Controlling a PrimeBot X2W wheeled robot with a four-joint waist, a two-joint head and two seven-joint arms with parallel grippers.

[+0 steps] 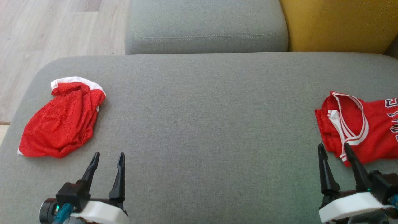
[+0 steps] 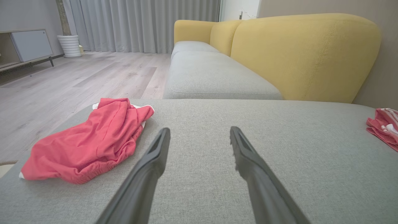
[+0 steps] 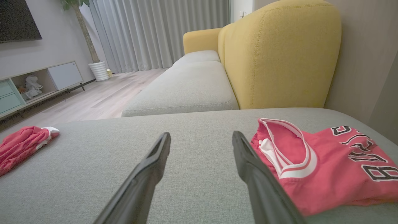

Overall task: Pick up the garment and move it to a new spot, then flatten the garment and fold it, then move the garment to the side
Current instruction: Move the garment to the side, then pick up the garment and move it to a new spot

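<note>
Red shorts (image 1: pixel 62 121) are shown crumpled at the left of the grey cushion (image 1: pixel 202 124), a red jersey (image 1: pixel 357 127) at its right; the left gripper (image 1: pixel 108 154) and right gripper (image 1: pixel 333 145) are held open and empty.

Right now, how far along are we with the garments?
Done: nothing clearly. The red jersey lies loosely bunched at the right edge of the grey cushion and is not neatly folded. In hand: nothing; the left gripper and right gripper hover open and empty. Left: the red shorts lie crumpled at the left, not yet flattened or folded.
</note>
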